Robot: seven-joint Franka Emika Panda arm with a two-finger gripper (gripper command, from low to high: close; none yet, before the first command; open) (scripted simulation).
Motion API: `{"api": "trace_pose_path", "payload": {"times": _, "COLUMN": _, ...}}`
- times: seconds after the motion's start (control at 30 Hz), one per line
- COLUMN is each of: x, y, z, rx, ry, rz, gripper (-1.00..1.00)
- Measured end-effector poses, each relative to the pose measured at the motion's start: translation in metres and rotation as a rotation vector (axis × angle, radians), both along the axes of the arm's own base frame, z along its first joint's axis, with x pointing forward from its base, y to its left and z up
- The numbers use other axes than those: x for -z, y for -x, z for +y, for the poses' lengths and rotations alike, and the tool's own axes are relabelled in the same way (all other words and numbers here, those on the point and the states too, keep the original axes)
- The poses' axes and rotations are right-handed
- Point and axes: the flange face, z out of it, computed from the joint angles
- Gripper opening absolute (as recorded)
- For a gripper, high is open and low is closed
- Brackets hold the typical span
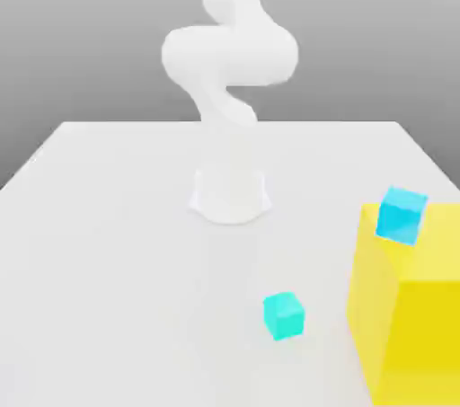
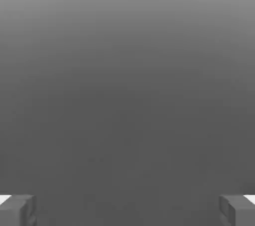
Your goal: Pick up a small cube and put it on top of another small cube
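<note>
One arm rears upright, claw apparently spread.

The plain white robot arm rises from a white round base on a uniformly white, unpatterned table top. The large block is solid bright yellow, its side face a deeper yellow than its top. The small cube on the table is plain turquoise. The small cube on the yellow block is a bluer cyan. The gripper's fingertips are dark grey against a graded grey background.
</note>
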Motion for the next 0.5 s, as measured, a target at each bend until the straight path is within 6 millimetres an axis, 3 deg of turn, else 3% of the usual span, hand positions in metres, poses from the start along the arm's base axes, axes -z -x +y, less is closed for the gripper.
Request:
{"api": "trace_pose_path", "payload": {"times": 0.27, "x": 0.094, "y": -0.085, "z": -0.075, "rx": -0.084, "ry": 0.067, "rz": 0.186, "gripper": 0.00}}
{"api": "trace_pose_path", "payload": {"times": 0.5, "x": 0.195, "y": -0.129, "z": -0.147, "rx": -0.158, "ry": 0.107, "rz": 0.340, "gripper": 0.00}}
